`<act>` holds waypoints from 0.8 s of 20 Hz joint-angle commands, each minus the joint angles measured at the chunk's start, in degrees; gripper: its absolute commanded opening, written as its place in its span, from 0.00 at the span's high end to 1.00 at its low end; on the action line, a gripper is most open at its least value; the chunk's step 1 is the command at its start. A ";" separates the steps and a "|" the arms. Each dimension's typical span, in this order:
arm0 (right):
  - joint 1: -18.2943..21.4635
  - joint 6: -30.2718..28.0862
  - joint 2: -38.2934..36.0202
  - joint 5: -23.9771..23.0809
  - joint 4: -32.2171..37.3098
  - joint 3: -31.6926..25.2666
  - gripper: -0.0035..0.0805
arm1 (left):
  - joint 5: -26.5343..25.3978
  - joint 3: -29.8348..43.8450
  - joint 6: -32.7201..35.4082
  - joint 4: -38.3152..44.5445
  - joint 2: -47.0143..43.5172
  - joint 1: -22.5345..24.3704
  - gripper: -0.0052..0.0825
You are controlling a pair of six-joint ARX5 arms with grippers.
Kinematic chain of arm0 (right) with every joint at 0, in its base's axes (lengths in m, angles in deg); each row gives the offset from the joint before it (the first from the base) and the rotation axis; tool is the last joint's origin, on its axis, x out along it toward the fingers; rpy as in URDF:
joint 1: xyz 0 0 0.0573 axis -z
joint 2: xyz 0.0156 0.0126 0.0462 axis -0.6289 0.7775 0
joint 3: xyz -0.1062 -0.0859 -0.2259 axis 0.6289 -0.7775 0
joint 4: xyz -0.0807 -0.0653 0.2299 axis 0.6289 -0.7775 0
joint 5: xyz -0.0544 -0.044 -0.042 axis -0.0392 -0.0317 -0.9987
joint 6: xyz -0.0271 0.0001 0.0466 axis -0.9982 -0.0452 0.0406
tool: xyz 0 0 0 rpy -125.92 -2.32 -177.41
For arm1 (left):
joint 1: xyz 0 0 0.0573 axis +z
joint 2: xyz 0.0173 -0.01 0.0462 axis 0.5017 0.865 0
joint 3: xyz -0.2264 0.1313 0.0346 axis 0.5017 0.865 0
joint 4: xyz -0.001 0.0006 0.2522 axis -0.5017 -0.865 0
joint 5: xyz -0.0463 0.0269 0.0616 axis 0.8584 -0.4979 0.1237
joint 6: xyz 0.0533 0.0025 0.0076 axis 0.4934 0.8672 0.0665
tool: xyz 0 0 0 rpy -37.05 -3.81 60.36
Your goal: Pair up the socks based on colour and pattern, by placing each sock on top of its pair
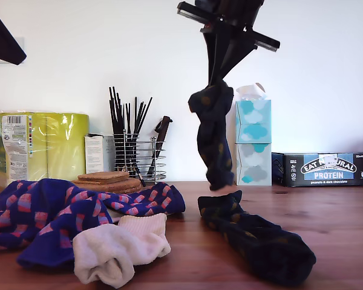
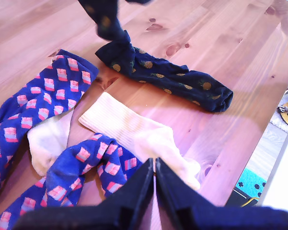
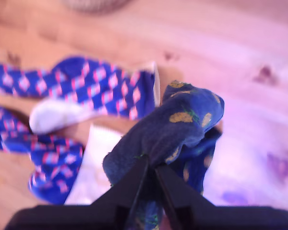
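My second gripper [image 1: 220, 77] [image 3: 151, 165] is shut on a navy sock with orange dots [image 1: 213, 133] [image 3: 168, 127], which hangs high, its toe just above the second navy dotted sock [image 1: 260, 238] [image 2: 168, 79] lying on the table. That hanging sock [image 2: 103, 17] also shows in the first wrist view. My first gripper [image 2: 154, 167] is shut and holds nothing, hovering over the heap. Two blue socks with pink checks [image 2: 43, 105] [image 2: 81, 177] [image 1: 54, 211] lie at the exterior view's left. One cream ribbed sock [image 2: 139, 136] [image 1: 118, 248] lies in front of them, and another [image 2: 48, 141] is partly tucked under.
Behind the socks stand a yellow-green kitchen roll pack [image 1: 45, 145], a wire utensil rack [image 1: 136, 154], wooden coasters [image 1: 106, 180], stacked tissue boxes [image 1: 253, 142] and a protein bar box [image 1: 327, 169]. The table edge [image 2: 245, 167] runs close to the cream sock. A dark arm part [image 1: 1, 37] fills the exterior view's upper left corner.
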 commanded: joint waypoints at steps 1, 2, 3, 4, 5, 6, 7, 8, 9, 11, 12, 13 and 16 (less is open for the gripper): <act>-1.20 0.07 2.14 0.22 -0.87 -4.57 0.97 | 0.11 0.00 0.42 -0.13 -0.11 0.15 0.96; -1.88 0.04 2.14 0.24 -1.31 -6.56 0.97 | 0.11 0.00 0.42 -0.17 -0.11 0.15 0.96; -2.36 0.07 2.14 0.20 -1.90 -8.13 0.97 | 0.11 0.00 0.42 -0.15 -0.11 0.15 0.96; -2.89 0.04 2.14 0.20 -1.99 -9.73 0.97 | 0.11 0.00 0.42 -0.15 -0.11 0.15 0.96; -3.56 0.17 2.12 0.20 -1.88 -11.21 0.97 | 0.11 0.00 0.42 -0.24 -0.11 0.15 0.96; -4.07 0.57 2.12 0.22 -2.23 -12.55 0.97 | 0.11 0.00 0.42 -0.42 -0.11 0.15 0.96; -4.63 0.87 2.12 0.22 -2.89 -13.92 0.97 | 0.11 0.00 0.42 -0.72 -0.11 0.15 0.96; -5.27 1.01 2.08 0.28 -3.39 -15.28 0.97 | 0.11 0.00 0.44 -0.94 -0.11 0.15 0.96; -5.77 1.27 1.92 0.44 -3.80 -16.79 0.97 | 0.11 0.00 0.42 -1.01 -0.11 0.15 0.96; -6.75 1.60 1.16 1.49 -4.28 -20.59 0.97 | 0.09 0.00 0.42 -1.03 -0.11 0.15 0.96; -7.17 1.60 0.48 1.92 -4.42 -22.88 0.97 | 0.09 0.00 0.42 -1.05 -0.11 0.15 0.96; -7.37 1.68 -0.46 1.92 -4.33 -25.00 0.97 | 0.11 0.00 0.44 -1.09 -0.11 0.15 0.96; -7.30 2.64 -3.80 1.88 -2.80 -31.28 0.97 | 0.11 0.00 0.42 -1.22 -0.13 0.15 0.96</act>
